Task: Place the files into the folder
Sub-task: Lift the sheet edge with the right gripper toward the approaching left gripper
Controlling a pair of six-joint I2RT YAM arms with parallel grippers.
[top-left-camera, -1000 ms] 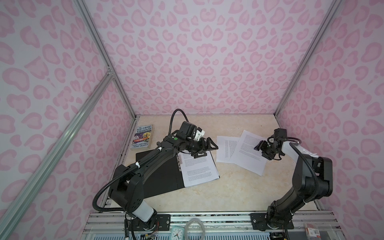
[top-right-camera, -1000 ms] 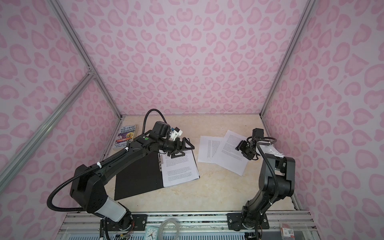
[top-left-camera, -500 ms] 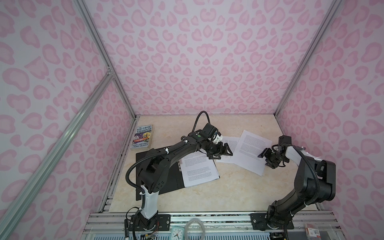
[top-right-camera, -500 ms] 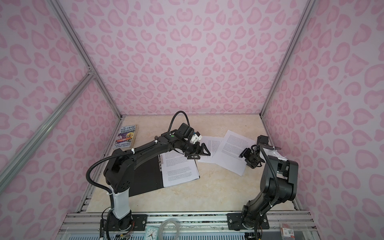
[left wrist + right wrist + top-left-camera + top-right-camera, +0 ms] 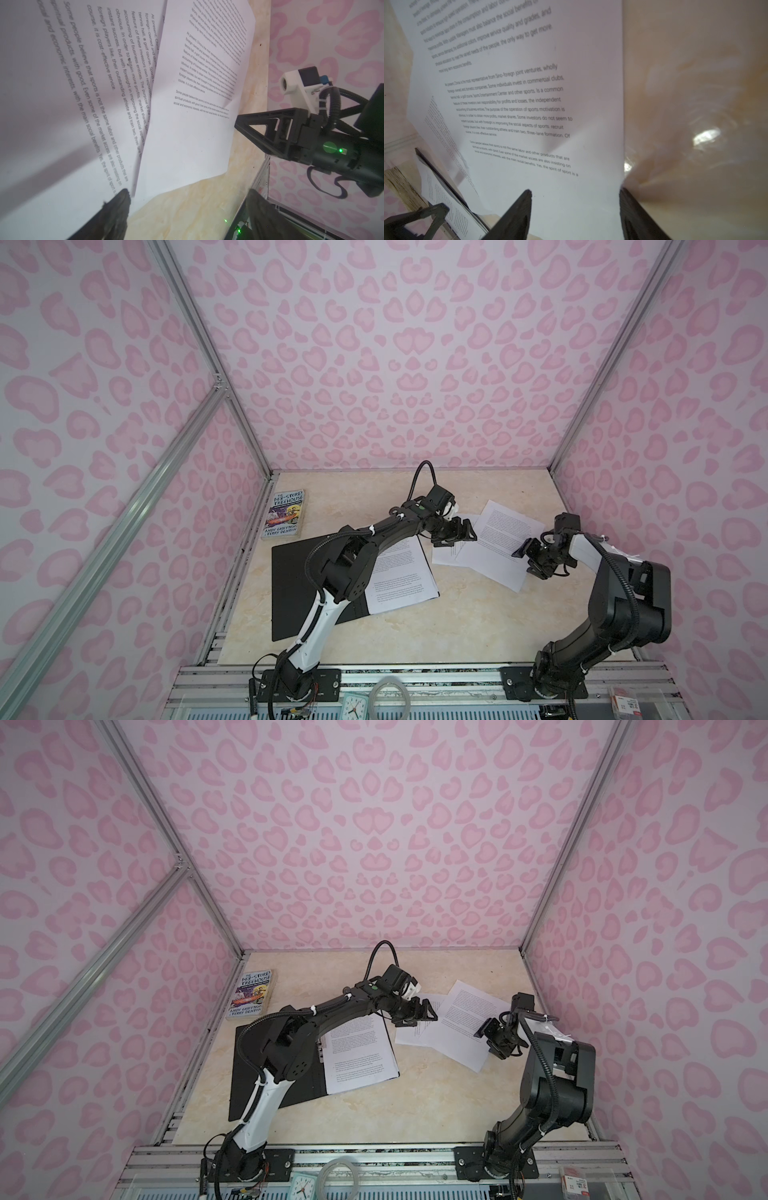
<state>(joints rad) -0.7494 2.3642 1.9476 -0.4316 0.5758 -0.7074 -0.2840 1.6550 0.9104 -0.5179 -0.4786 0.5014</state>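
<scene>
The folder (image 5: 299, 585) (image 5: 266, 1069) lies open at the left, black inside up, with printed files (image 5: 401, 576) on its right half. Two more files overlap on the table: a lower sheet (image 5: 446, 558) (image 5: 62, 104) and a tilted upper sheet (image 5: 498, 547) (image 5: 461, 1027) (image 5: 197, 104) (image 5: 529, 104). My left gripper (image 5: 457, 531) (image 5: 419, 1013) (image 5: 188, 193) is open just above the lower sheet, one finger over its corner. My right gripper (image 5: 530, 560) (image 5: 490, 1038) (image 5: 575, 191) is open at the upper sheet's right edge, one finger over the paper and the other at its edge.
A colourful paperback book (image 5: 284, 514) (image 5: 251, 994) lies at the back left by the wall. Pink patterned walls close in the marble table (image 5: 457, 635) on three sides. A metal rail (image 5: 415, 672) runs along the front.
My left gripper has swung right from over the folder to the lower loose sheet. My right gripper has slid toward the front along the upper sheet's right edge.
</scene>
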